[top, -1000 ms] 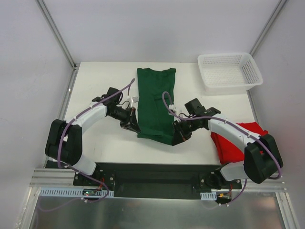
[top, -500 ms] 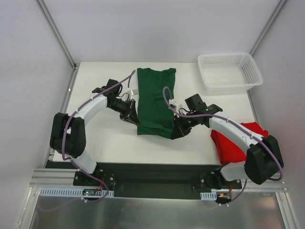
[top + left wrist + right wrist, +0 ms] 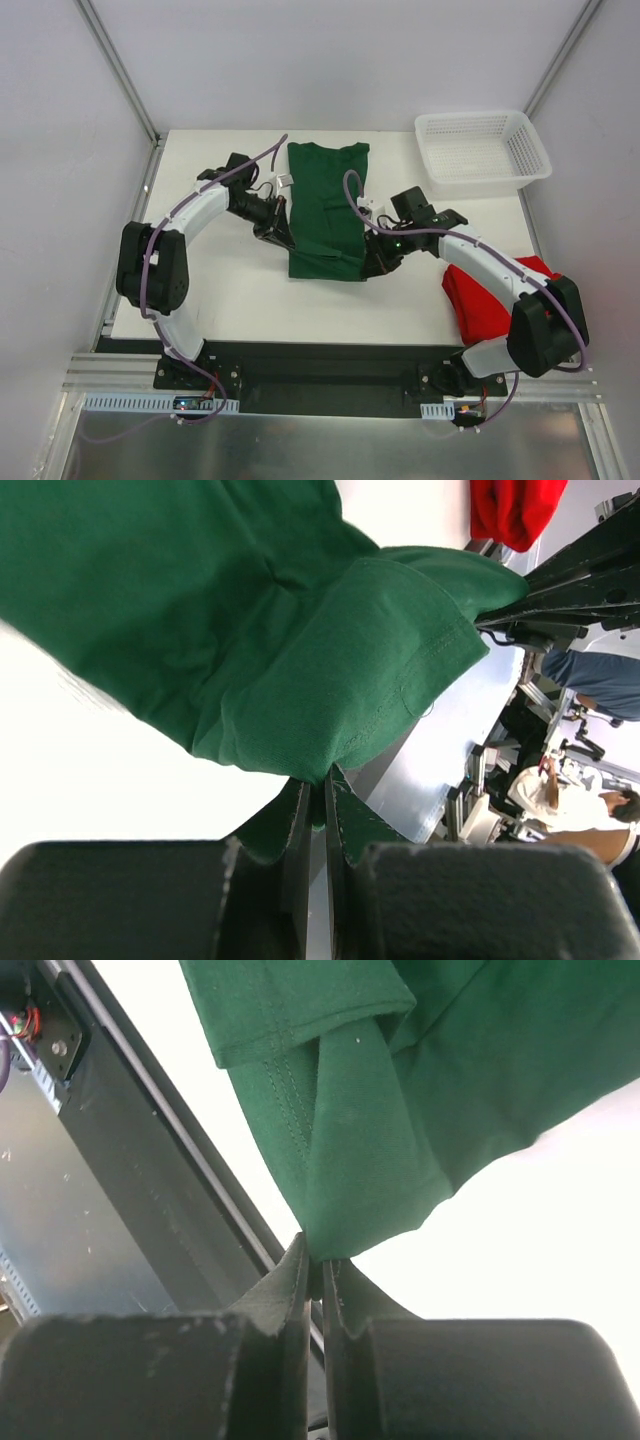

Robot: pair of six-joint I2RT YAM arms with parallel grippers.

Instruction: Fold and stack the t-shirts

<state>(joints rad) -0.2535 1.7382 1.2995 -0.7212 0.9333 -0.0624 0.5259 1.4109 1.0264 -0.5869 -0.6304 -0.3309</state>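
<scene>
White desk (image 3: pixel 230 290), white panels on three sides. Green t-shirt (image 3: pixel 325 195) lies mid-desk as a narrow lengthwise strip, collar toward the far edge.

Change over the last second: its near hem has travelled away from the arm bases toward the collar. Both near corners are lifted, so the strip reads shorter from above. Looks like the start of the hem-to-collar fold. This shirt is probably about half done and nothing is stacked yet.

Left hand (image 3: pixel 322 780) is clamped on the left hem corner, cloth pinched between closed fingers. Right hand (image 3: pixel 320 1252) is the same on the right corner. Both arms reach inward with elbows out, wrists low on either side of the strip and roughly level with each other.

Red t-shirt (image 3: pixel 495 300) sits bunched at the near right edge, partly under the right arm. Basket (image 3: pixel 432 150) is at the far right corner.
</scene>
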